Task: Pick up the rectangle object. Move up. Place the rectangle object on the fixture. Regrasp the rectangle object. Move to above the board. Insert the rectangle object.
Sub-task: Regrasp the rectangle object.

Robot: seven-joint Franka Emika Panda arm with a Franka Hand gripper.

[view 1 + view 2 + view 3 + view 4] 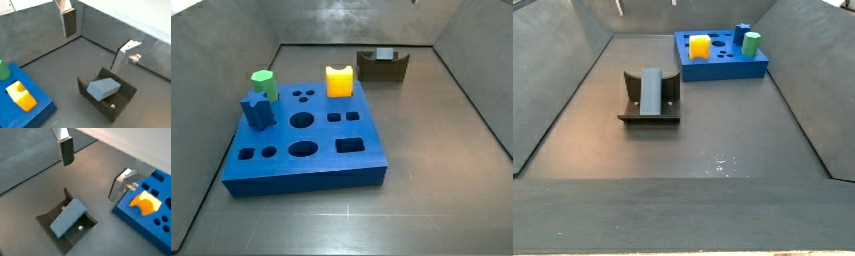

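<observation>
Silver tool (99, 37) fingers spread wide, holding nothing — rectangle object (103, 88) rests below in the fixture (123, 102).

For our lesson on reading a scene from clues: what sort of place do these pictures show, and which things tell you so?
Probably a robot test bench. Grey walls enclose a bare floor. On it are a blue board with holes and pegs, and a dark fixture cradling a grey block. The end effector hangs open above the fixture.
</observation>
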